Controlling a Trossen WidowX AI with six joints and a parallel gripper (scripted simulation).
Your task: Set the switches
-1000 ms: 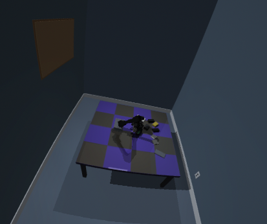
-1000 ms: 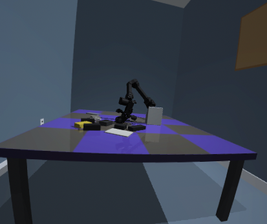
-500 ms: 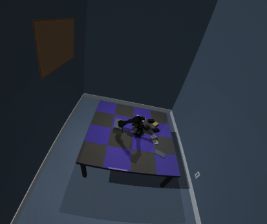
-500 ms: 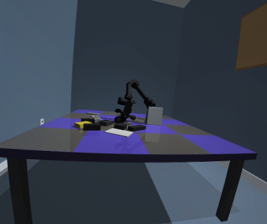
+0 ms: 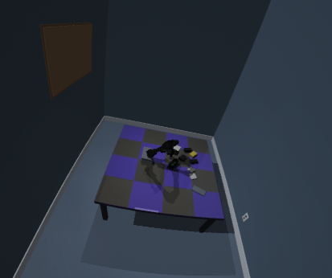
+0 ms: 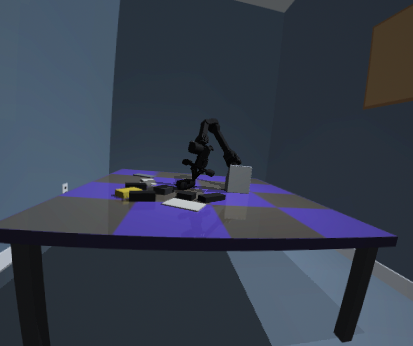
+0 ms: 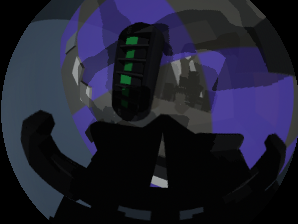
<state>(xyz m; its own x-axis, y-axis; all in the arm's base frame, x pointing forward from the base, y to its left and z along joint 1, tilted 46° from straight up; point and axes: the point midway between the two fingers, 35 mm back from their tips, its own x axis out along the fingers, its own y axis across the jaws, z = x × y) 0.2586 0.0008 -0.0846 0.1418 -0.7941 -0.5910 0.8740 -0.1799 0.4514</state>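
Observation:
The dark grey controller unit point(image 5: 174, 163) point(image 6: 185, 184) point(image 7: 156, 60) lies on the bench with its switch side up. In the wrist view its row of rockers runs up and down the picture. Bright green shows on the upper four, and dimmer green on the shaded lower part. The numbers cannot be read, and the underside label is hidden. My gripper point(image 6: 194, 176) point(image 7: 163, 120) is shut and empty. It is above the bench close to the unit, just below the unit's near end in the wrist view. Whether it touches the unit cannot be told.
A pale upright box point(image 5: 146, 154) point(image 6: 239, 179) stands by the arm's base. Several dark modules, a yellow block point(image 5: 193, 153) point(image 6: 128, 192), a white flat plate point(image 5: 177, 148) point(image 6: 184, 204) and a grey flat plate point(image 5: 198, 190) lie around the unit.

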